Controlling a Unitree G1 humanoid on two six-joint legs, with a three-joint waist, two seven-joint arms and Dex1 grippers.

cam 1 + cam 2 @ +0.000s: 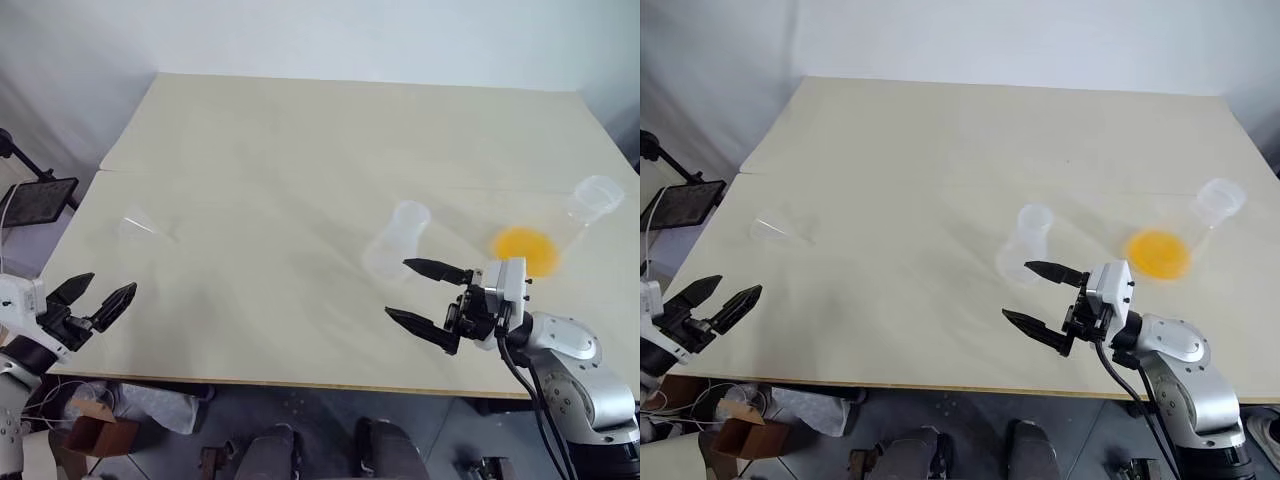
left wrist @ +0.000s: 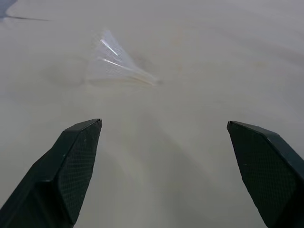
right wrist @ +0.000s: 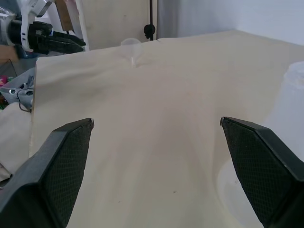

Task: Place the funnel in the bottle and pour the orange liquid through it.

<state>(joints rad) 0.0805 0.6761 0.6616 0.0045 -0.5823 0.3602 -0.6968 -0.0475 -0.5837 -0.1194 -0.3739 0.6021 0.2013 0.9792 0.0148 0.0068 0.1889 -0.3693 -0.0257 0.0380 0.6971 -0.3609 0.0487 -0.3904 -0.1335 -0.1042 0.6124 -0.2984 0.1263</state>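
The funnel (image 1: 140,222) is a small clear cone lying on its side on the left part of the table; it also shows ahead of my left fingers as the funnel (image 2: 118,64). My left gripper (image 1: 95,300) hangs open at the table's near left edge, short of the funnel and apart from it. The frosted bottle (image 1: 400,238) stands upright right of centre. Just in front of it, my right gripper (image 1: 425,295) is open and holds nothing. The orange liquid (image 1: 524,250) sits in the bottom of a larger clear flask (image 1: 590,200) to the bottle's right.
The pale table (image 1: 300,150) is bare across its middle and far side. A black stand with a tablet (image 1: 35,200) is off the table's left edge. Boxes and bags lie on the floor (image 1: 100,420) below the near edge.
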